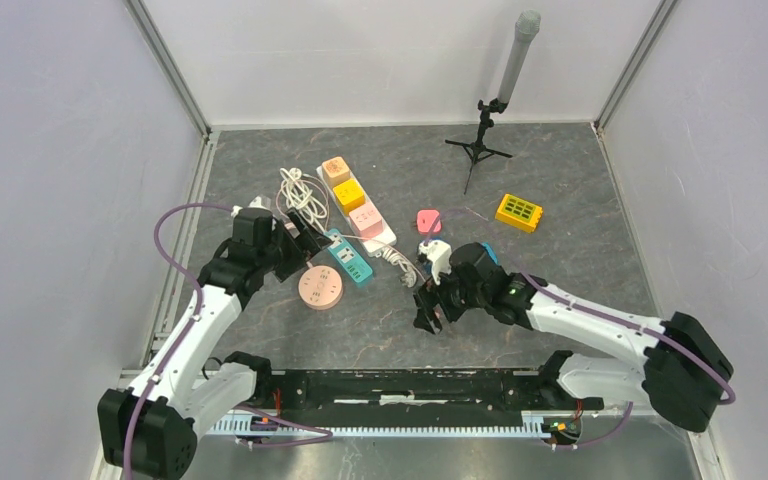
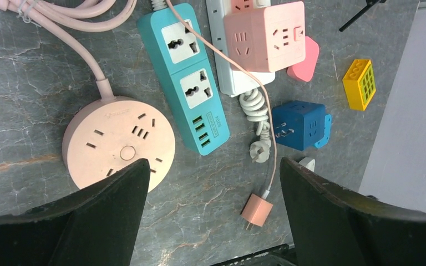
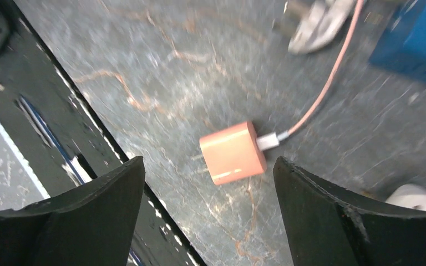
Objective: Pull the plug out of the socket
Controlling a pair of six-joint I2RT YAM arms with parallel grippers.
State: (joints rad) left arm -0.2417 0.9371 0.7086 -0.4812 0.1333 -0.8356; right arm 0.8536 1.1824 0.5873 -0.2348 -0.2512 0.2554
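Plug [image 3: 233, 152] lying loose, right claw [image 3: 208, 160] spread above.

Plug: small pink cube-shaped plastic plug [image 3: 233, 152], a white connector in its back face.
Pose: flat on its side on the grey marbled surface [image 3: 199, 72], its two metal prongs bare and pointing toward the near edge.
Cable: thin pink cable [image 3: 321, 83], running from the connector away across the surface.
Socket: blue cube-shaped plastic socket block [image 2: 299, 124], near the plug, not touching it.
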